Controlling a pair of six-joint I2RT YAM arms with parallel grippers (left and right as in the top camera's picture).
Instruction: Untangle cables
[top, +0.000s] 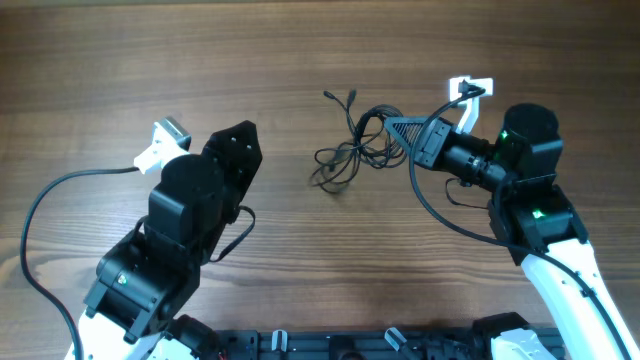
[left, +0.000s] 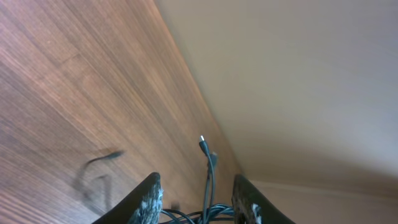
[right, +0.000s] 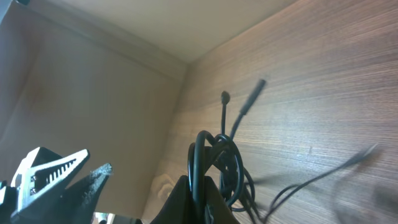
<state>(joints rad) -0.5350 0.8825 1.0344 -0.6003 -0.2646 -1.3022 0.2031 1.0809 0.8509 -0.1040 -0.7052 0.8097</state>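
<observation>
The cables (top: 350, 155) are thin black cords in a loose tangle held up above the wooden table (top: 300, 260), just right of centre, with plug ends pointing to the far side. My right gripper (top: 395, 128) is shut on a loop at the tangle's right side. In the right wrist view the loop (right: 200, 155) rises out of the closed fingers (right: 200, 198). My left gripper (top: 238, 145) is open and empty, left of the tangle and apart from it. In the left wrist view the cords (left: 208, 208) and one plug (left: 202, 144) show ahead, between the open fingers (left: 199, 200).
Each arm's thicker black camera cable (top: 45, 200) trails over the table beside it. A black finger tip and a white part (right: 43, 171) show at the lower left of the right wrist view. The table's far edge (left: 205, 106) meets a pale wall.
</observation>
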